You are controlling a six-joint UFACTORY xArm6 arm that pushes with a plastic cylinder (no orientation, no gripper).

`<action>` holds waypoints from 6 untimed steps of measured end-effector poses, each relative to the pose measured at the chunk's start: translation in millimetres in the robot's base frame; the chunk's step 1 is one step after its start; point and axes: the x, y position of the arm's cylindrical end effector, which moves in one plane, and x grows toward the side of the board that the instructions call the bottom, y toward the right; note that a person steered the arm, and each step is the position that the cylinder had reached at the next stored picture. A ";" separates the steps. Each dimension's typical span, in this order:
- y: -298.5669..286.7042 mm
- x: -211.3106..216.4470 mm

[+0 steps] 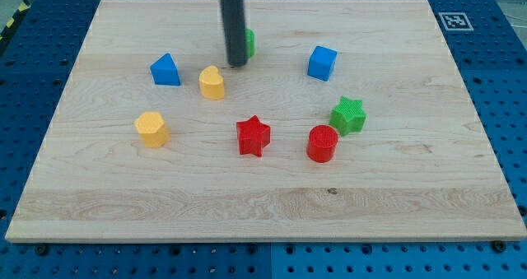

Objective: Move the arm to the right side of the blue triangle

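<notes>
The blue triangle (165, 70) lies on the wooden board at the upper left. My tip (237, 64) is the lower end of the dark rod that comes down from the view's top. It stands well to the right of the blue triangle, apart from it. A yellow heart-shaped block (212, 83) lies between them, just below and left of the tip. A green block (249, 42) is mostly hidden behind the rod.
A yellow hexagon block (151, 129) lies at the left. A red star (253, 136) and a red cylinder (323, 143) lie near the middle. A green star (348, 115) and a blue cube (322, 62) lie at the right. The wooden board (263, 205) ends on a blue pegboard.
</notes>
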 end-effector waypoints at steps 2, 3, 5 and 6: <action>-3.0 2.1; -52.2 0.9; -91.9 59.9; -92.0 77.3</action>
